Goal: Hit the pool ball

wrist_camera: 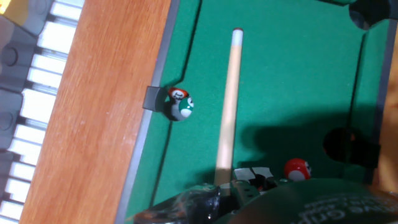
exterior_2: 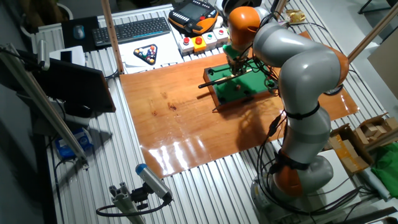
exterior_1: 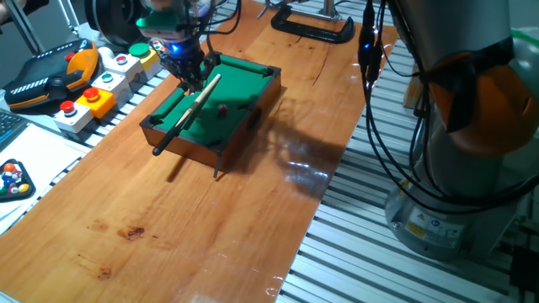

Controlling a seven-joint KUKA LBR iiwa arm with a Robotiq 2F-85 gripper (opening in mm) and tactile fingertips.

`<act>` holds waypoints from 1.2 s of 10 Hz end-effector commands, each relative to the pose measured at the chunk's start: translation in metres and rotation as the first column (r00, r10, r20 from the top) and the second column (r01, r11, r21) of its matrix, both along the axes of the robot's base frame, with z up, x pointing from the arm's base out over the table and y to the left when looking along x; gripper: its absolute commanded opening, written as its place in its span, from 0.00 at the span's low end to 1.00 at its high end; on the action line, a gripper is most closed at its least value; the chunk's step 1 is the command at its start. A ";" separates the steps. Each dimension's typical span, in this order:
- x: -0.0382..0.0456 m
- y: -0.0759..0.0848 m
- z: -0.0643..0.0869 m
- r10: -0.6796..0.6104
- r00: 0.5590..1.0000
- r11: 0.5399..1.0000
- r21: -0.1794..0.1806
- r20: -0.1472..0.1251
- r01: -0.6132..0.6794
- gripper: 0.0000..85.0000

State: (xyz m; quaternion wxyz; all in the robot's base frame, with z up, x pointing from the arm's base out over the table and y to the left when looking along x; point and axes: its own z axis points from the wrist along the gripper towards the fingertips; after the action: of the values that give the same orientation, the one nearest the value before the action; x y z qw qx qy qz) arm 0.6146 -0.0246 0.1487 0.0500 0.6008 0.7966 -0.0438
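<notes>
Not gripping the cue (wrist_camera: 227, 106) yet, hand (exterior_1: 190, 74) is closed above its shaft. Pool ball (wrist_camera: 297, 168) sits just beside hand, well off cue's line; a straight push prob misses, or clips green ball (wrist_camera: 180, 104).

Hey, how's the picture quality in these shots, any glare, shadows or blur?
One fixed view: white glare on the glossy wooden board, arm shadow beside the miniature green-felt pool table. Other fixed view: wider glare along the board's near edge. Hand view: dark shadow on the felt, blurred pincer base, small red pool ball sharp.
</notes>
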 end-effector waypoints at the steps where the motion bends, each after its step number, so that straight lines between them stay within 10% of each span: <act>1: 0.0017 0.000 -0.003 -0.005 1.000 1.000 0.000 -0.003 0.005 0.01; 5: 0.0087 0.005 -0.012 -0.043 0.999 0.999 0.034 0.018 0.043 0.06; 7: 0.0112 0.008 -0.018 -0.050 0.998 0.999 0.009 0.038 0.049 0.37; 12: 0.0141 0.015 -0.034 -0.107 0.992 0.994 -0.011 0.064 0.108 0.62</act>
State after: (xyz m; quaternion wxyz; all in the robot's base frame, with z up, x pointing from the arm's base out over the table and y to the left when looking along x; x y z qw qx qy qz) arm 0.6288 -0.0094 0.1136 0.0776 0.6444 0.7600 -0.0329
